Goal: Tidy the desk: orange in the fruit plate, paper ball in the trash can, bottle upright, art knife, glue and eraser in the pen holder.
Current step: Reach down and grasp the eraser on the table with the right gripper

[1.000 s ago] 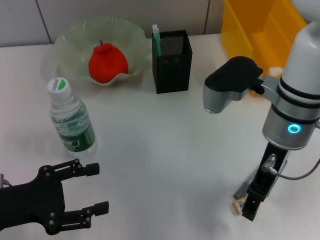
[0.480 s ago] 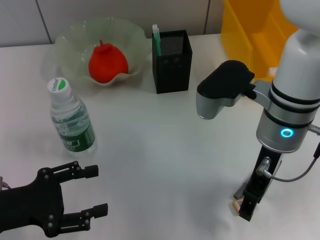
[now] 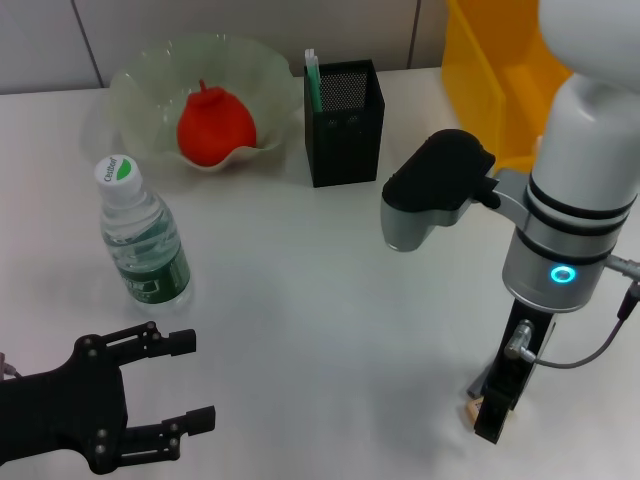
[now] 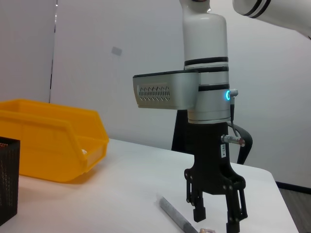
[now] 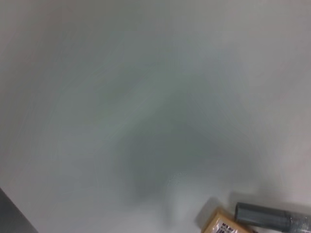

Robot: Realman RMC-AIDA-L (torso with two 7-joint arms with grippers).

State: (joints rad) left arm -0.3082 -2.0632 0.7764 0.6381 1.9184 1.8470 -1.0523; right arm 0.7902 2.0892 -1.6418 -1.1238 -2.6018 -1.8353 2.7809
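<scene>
Head view: right pincer points straight down, fingers apart astride the eraser; left pincer parked open.

Bare table lies open across the middle and near centre. The bottle stands left, the pen holder far centre, the right gripper near right.

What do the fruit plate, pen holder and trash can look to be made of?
Fruit plate: pale green translucent plastic or glass; light passes through its wavy rim.
Pen holder: black metal mesh, judging by the fine perforations.
Trash can: glossy yellow moulded plastic.
</scene>
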